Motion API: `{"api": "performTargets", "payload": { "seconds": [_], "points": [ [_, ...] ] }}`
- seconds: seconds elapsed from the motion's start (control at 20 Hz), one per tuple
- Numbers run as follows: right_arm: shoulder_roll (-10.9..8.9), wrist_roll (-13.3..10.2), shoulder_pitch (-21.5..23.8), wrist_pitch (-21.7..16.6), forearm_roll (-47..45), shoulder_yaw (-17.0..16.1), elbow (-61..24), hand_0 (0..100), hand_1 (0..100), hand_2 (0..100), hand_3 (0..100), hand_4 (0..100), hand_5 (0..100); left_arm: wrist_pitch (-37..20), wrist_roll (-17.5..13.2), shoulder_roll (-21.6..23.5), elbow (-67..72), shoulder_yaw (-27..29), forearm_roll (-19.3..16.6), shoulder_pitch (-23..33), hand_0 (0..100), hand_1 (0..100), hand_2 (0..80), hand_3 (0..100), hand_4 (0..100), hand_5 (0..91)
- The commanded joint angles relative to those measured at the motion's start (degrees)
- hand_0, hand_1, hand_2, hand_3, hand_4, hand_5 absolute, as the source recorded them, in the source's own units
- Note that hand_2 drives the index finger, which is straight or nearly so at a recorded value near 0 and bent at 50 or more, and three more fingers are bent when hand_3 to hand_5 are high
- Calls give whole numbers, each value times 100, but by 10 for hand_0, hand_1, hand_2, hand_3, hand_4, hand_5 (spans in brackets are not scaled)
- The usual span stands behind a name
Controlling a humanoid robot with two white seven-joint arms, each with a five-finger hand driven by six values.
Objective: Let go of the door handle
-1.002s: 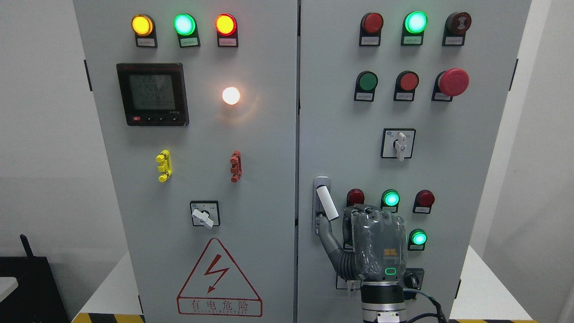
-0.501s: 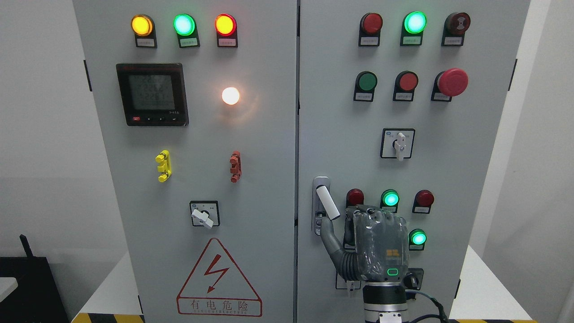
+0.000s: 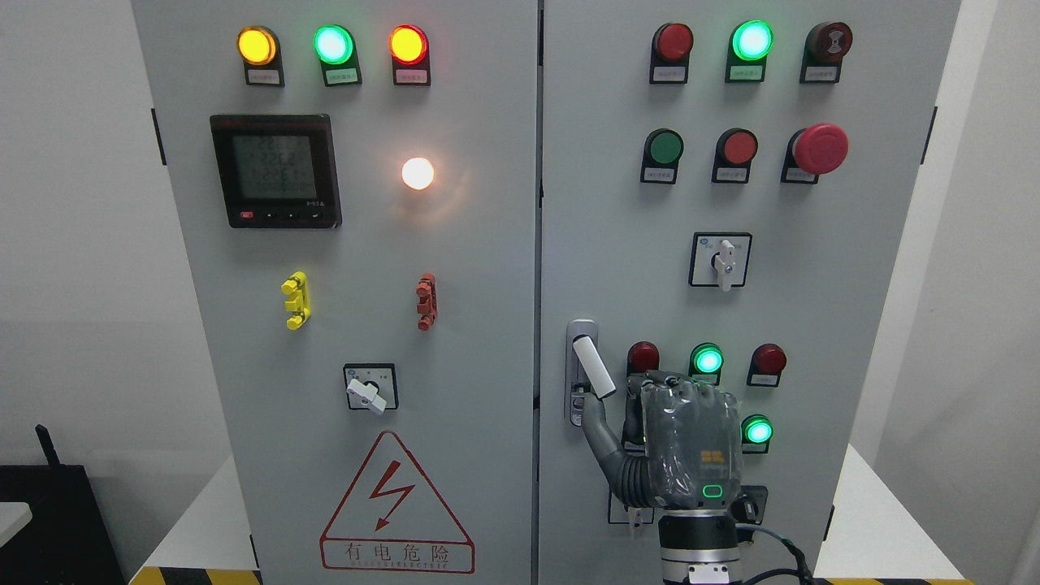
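The door handle [image 3: 592,367], a white lever swung out of its grey recessed plate, sits low on the left edge of the right cabinet door [image 3: 617,211], tilted so its lower end points down and to the right. The right hand [image 3: 681,443] is just below and to the right of it, its back to the camera. The thumb reaches up to the base of the handle plate, while the other fingers [image 3: 674,383] curl forward against the door beside the handle, not wrapped around the lever. Whether the thumb touches the handle cannot be told. A lit green light [image 3: 708,359] shows just above the knuckles.
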Motion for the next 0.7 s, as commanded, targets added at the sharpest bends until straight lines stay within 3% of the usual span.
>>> {"api": "performTargets", "payload": {
  "seconds": [0.0,0.65],
  "points": [
    [-9,-15,-21,-4,4,-40,-5,499,510,1000,1000,1000,976,-2,-31,0,-88,-70,0,0,120,389,0,0,0,0],
    [-27,-15,-30,-4,83,-110,-5,507,505,1000,1000,1000,976,-2,-31,0,-88,-70,0,0,120,389,0,0,0,0]
  ]
}}
